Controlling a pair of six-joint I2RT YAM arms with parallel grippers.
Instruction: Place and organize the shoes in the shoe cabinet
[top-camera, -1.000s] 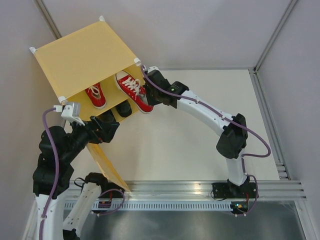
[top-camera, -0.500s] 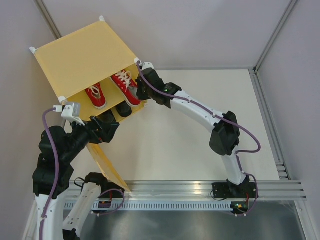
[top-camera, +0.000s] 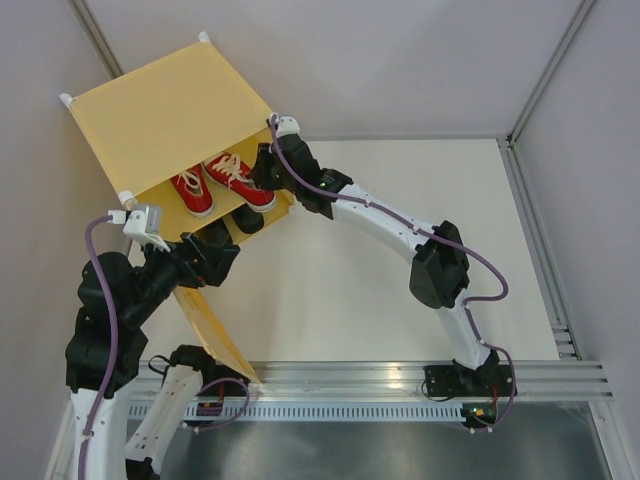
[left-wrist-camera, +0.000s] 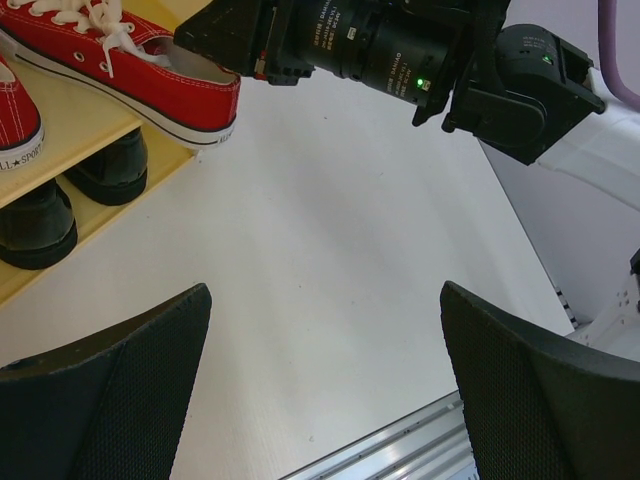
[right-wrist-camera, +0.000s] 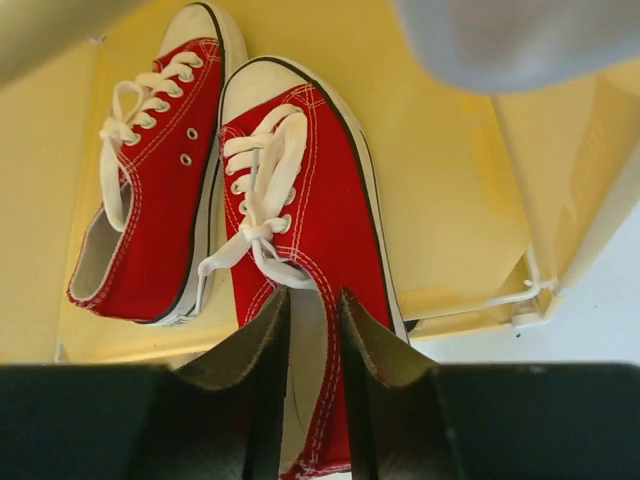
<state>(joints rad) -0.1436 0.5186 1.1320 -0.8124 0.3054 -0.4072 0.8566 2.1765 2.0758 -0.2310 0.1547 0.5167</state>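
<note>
The yellow shoe cabinet stands at the far left with its front open. My right gripper is opening at the heel-side wall of a red sneaker, which lies on the inner shelf beside the other red sneaker. In the right wrist view the fingers stand slightly apart at the collar of that sneaker, with its mate to the left. Two black loafers sit below the shelf. My left gripper is open and empty, high over the table in front of the cabinet.
The cabinet's door panel hangs open towards the near edge, beside my left arm. The shelf has bare room right of the sneakers. A metal rail runs along the table's near edge.
My right arm has moved left and carried the red sneaker from the cabinet's front edge onto the shelf, next to the other sneaker. My left arm has not moved.
</note>
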